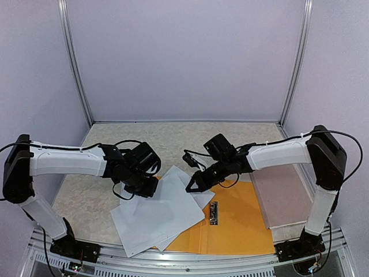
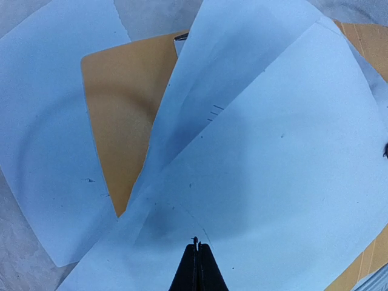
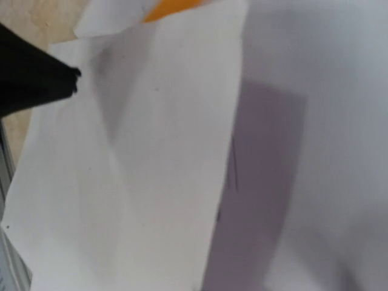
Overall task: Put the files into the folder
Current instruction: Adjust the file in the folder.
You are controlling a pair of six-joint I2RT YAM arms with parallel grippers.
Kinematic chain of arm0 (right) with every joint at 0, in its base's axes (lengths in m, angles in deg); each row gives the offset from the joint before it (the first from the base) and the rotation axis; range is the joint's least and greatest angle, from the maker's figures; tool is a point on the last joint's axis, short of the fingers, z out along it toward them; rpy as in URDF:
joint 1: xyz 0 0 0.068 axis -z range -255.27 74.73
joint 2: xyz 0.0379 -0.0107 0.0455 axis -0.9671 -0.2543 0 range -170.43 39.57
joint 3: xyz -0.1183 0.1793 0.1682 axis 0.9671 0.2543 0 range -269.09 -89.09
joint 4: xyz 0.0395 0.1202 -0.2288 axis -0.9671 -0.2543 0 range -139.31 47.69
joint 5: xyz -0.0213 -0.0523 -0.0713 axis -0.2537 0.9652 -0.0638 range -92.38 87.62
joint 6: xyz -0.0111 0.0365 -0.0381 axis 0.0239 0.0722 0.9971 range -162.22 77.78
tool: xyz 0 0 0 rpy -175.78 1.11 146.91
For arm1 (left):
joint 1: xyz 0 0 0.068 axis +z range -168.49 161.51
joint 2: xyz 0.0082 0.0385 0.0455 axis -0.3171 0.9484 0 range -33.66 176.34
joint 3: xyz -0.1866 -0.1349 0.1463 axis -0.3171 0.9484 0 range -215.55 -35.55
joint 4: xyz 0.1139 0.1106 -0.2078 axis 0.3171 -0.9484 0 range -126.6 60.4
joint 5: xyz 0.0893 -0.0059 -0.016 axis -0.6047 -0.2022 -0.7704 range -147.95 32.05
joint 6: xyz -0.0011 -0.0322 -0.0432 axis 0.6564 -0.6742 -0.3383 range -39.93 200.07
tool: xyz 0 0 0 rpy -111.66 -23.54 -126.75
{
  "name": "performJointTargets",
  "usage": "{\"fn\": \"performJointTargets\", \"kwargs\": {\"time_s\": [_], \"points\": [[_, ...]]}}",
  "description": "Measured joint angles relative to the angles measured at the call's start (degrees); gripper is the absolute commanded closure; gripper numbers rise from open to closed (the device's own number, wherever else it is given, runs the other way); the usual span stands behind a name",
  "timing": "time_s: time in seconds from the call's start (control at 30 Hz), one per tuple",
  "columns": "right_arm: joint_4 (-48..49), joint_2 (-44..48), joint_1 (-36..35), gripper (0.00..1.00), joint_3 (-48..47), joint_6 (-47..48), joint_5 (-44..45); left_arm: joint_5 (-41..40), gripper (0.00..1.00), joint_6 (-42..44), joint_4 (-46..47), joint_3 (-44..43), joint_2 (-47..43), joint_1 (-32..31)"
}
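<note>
My left pincer [image 2: 195, 259] is fully closed, fingers pressed flat together, with its tip down at the top sheet of the files [image 1: 155, 216]. I can't tell whether any paper is caught between the fingers or the tip only rests on it. From its wrist camera the files fan out ahead of it and to both sides, white sheets overlapping at angles. A rounded corner of the folder [image 1: 239, 222] shows through a gap ahead and to the tip's left.

My right pincer [image 3: 71, 82] is closed as well, with no gap between its fingers. Its tip sits at the edge of one sheet. That wrist view is blurred, so I can't say whether the sheet is gripped. In the top view this pincer points toward the left one. The two tips are near each other but apart, with sheets lying between them.

The folder lies flat on the table [image 1: 173, 135], mostly on the base side of the right pincer, and its left part runs under the files. Its metal clip [image 1: 214, 213] is just on the base side of that pincer's tip, beside the sheets' edge. A pinkish board [image 1: 283, 196] lies out to the right of the same pincer, next to the folder.
</note>
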Motion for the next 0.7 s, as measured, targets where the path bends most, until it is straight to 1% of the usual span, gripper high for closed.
{"fn": "performJointTargets", "kwargs": {"time_s": [0.13,0.33,0.57,0.7], "points": [[-6.01,-0.9,0.33,1.0,-5.68,3.87,1.2,-1.22,1.0,0.13,-1.6,-0.11,-2.21,0.07],[-15.93,-5.31,1.55,1.0,-14.05,11.72,2.8,-2.43,1.0,0.55,-3.45,-0.33,-3.69,0.44],[-26.25,-7.54,3.48,1.0,-17.97,20.46,5.53,-3.17,1.0,1.2,-5.11,-0.35,-4.22,0.87],[-29.79,-7.65,4.63,1.0,-20.35,24.2,7.13,-3.28,1.0,1.6,-5.57,-0.52,-4.22,1.09]]}}
